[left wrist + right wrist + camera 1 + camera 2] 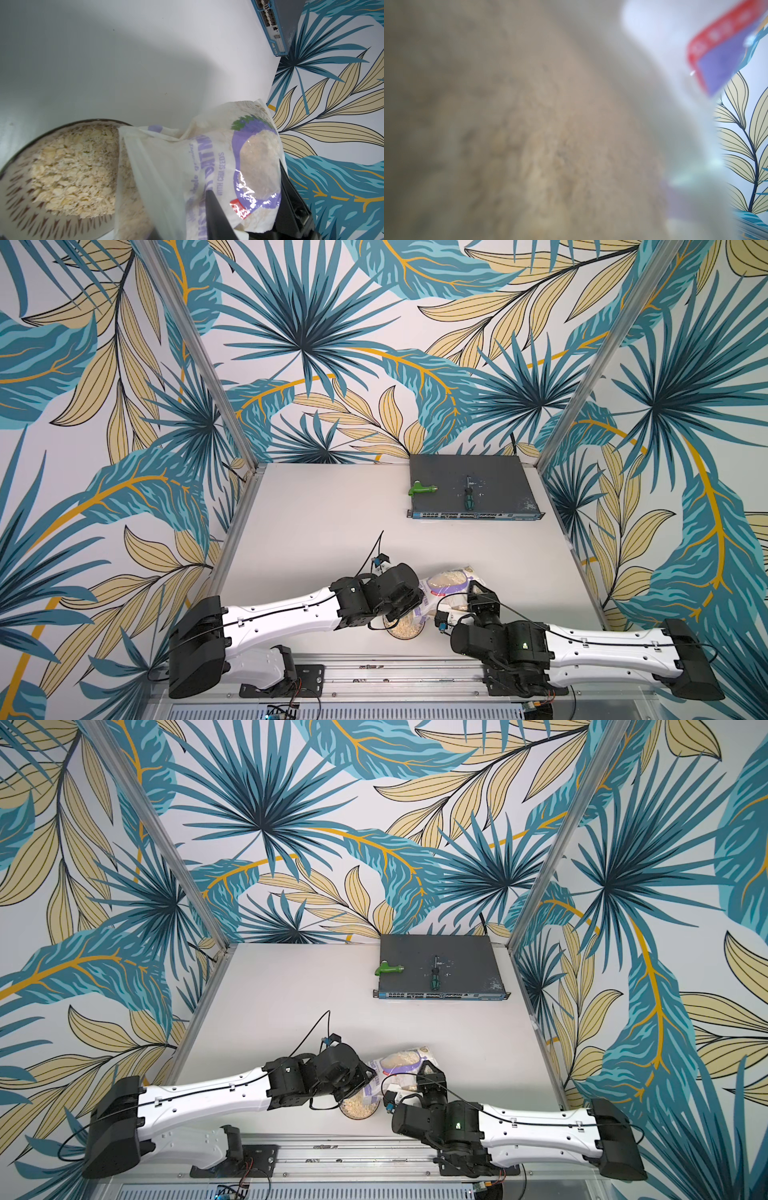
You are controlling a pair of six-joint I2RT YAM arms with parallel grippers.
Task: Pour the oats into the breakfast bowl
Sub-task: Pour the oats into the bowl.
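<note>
The oats pouch (451, 585) (405, 1063), clear with a white-and-purple label, hangs tilted between my two grippers near the table's front. Its open mouth dips over the breakfast bowl (405, 628) (359, 1108). In the left wrist view the bowl's dark rim (62, 126) rings a heap of pale oats (72, 166), and the pouch (207, 166) lies over its edge. My left gripper (419, 601) (182, 214) is closing on the pouch near its mouth. My right gripper (478, 593) (428, 1073) grips the other end. The right wrist view is filled by the blurred pouch (529, 124).
A dark network switch (473, 489) lies at the back right of the table, with a green tool (422, 488) and a green-handled screwdriver (469, 499) on it. Aluminium posts and leaf-patterned walls close the sides. A metal rail (395, 676) runs along the front.
</note>
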